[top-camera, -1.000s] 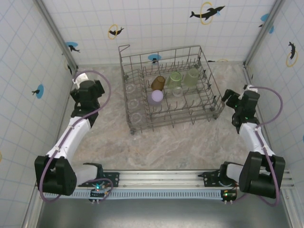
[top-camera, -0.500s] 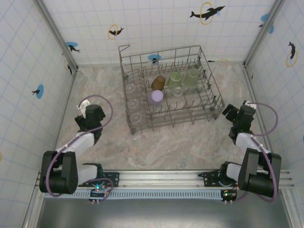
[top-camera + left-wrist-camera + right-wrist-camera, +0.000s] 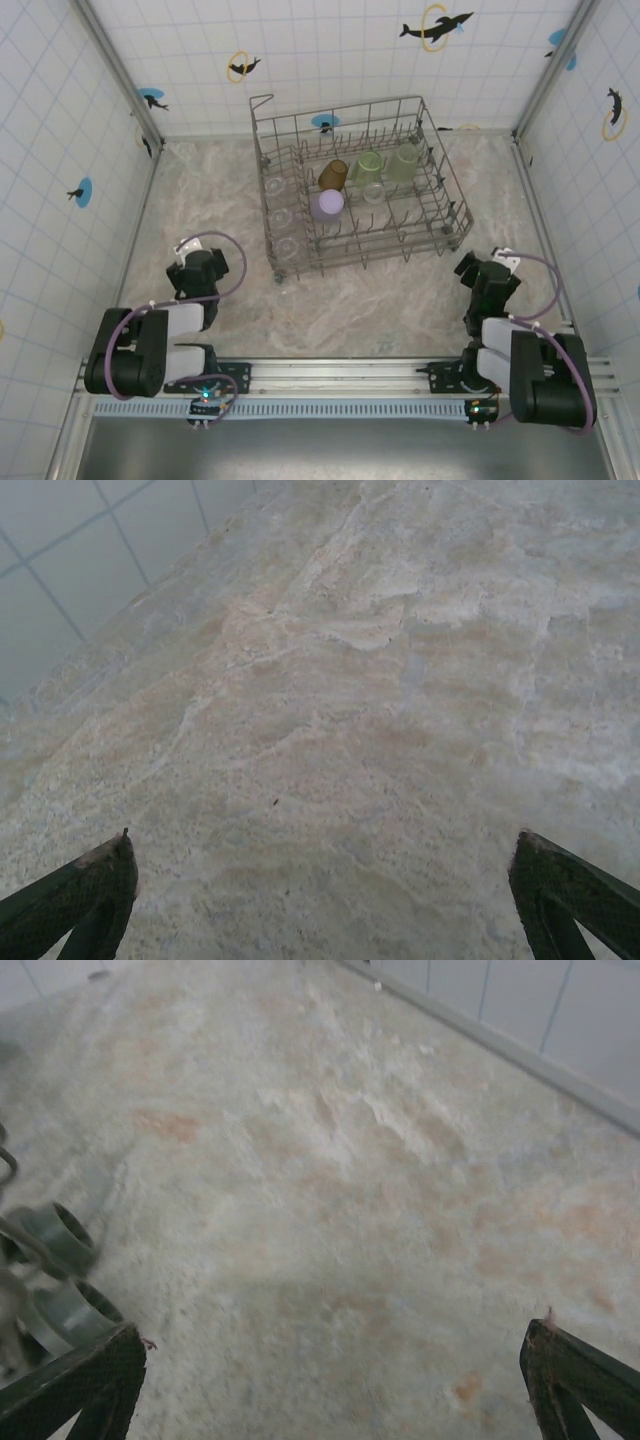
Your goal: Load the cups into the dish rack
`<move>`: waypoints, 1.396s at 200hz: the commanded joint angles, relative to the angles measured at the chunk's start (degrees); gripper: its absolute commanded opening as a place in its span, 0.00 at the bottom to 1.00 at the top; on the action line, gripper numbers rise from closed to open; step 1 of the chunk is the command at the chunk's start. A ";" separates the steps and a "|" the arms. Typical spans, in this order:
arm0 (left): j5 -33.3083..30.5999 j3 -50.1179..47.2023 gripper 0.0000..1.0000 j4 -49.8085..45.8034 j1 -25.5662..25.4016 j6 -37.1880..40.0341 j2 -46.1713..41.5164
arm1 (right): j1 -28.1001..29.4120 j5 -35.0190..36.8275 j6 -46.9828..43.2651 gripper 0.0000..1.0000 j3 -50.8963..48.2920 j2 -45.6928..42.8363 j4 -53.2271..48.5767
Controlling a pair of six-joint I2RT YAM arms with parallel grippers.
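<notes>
The grey wire dish rack point(image 3: 340, 106) stands mid-table. Inside it are an amber cup point(image 3: 333, 173), a lilac cup point(image 3: 327, 205), two pale green cups point(image 3: 369, 165) point(image 3: 404, 160) and clear cups along its left side point(image 3: 281, 216). My left gripper point(image 3: 200, 268) sits low at the near left, well clear of the rack. In the left wrist view it point(image 3: 325, 880) is open over bare stone. My right gripper point(image 3: 478, 275) sits near the rack's front right corner. In the right wrist view it point(image 3: 335, 1360) is open with nothing between its fingers.
Grey rack wheels point(image 3: 62, 1240) show at the left edge of the right wrist view, close to the left finger. Tiled walls close in the table on the left point(image 3: 60, 180), back and right. A metal rail point(image 3: 330, 375) runs along the near edge.
Both arms have drawn back from beside the rack toward the near edge and folded down low. Both grippers stayed open and the cups have not moved.
</notes>
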 commanded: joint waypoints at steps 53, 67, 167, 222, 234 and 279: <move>8.79 -3.87 0.98 26.94 0.73 8.05 10.85 | 4.69 3.99 -7.00 0.99 -2.90 9.94 22.49; 12.66 -3.39 0.98 25.07 2.80 6.47 10.92 | 5.46 4.14 -7.97 0.99 -3.72 12.15 25.82; 22.00 -6.23 0.98 31.75 6.16 6.11 13.52 | 5.99 -3.34 -11.20 1.00 -1.19 23.03 30.41; 21.88 -6.38 0.98 31.85 6.11 6.11 13.49 | 6.20 -3.25 -11.41 1.00 -1.06 22.70 29.90; 21.86 -6.35 0.98 31.86 6.15 6.05 13.48 | 6.63 -2.66 -11.87 1.00 -1.39 23.32 31.72; 21.91 -6.33 0.98 31.85 6.16 6.11 13.49 | 6.49 -3.18 -11.76 1.00 -1.15 23.00 30.67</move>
